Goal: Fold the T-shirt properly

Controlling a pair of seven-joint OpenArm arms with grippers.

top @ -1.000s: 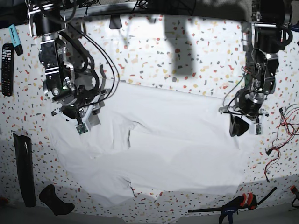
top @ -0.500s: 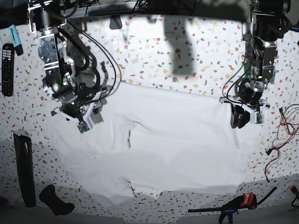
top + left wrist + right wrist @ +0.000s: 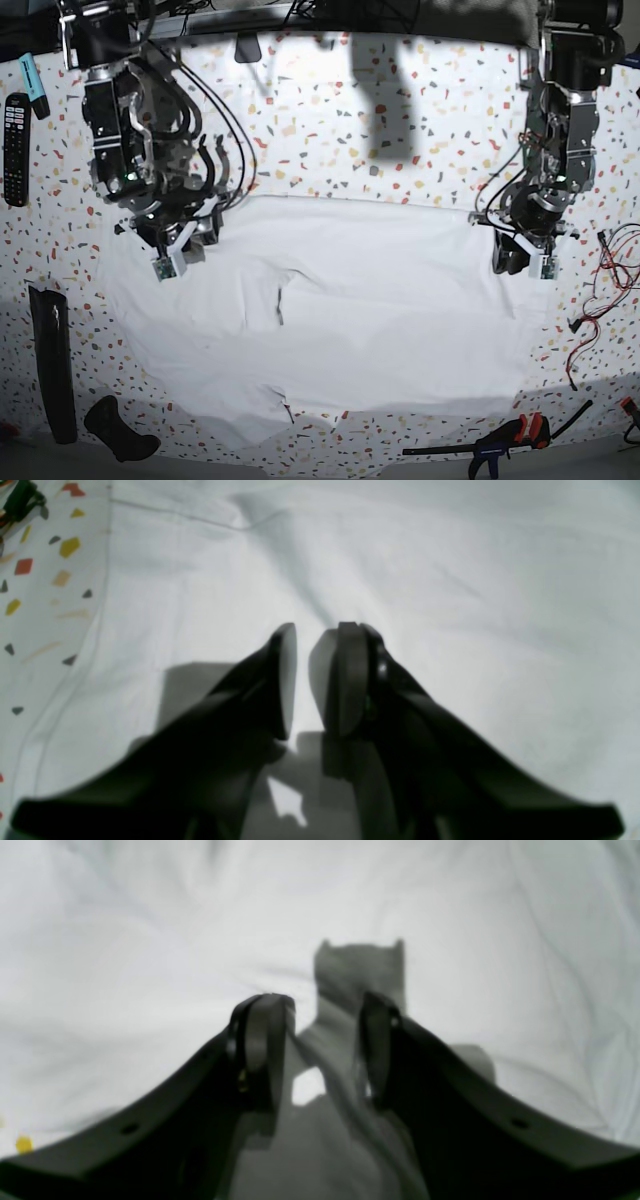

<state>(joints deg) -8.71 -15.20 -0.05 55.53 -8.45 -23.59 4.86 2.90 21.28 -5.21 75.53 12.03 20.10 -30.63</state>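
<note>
The white T-shirt [image 3: 350, 300] lies spread flat on the speckled table, with some wrinkles near its left middle. My right gripper [image 3: 172, 258] is over the shirt's far left part. In the right wrist view [image 3: 320, 1005] its fingers stand apart above the cloth [image 3: 125, 940], with only shadow between them. My left gripper [image 3: 516, 262] is over the shirt's far right edge. In the left wrist view [image 3: 316, 635] its fingers are nearly together with a thin slit, holding nothing, just above the cloth [image 3: 450, 580]. The shirt's hem runs at that view's left.
The speckled table [image 3: 400, 130] carries a black remote [image 3: 15, 135] and a teal marker [image 3: 32, 85] at far left. A black bar [image 3: 52, 365] and a black handle [image 3: 118, 428] lie front left. A clamp [image 3: 500, 440] and red wires [image 3: 600, 290] are at right.
Both grippers have moved a little toward the table's far side. The left-side arm has also shifted slightly left in the base view. The shirt's far edge at left has shifted a little toward the near side.
</note>
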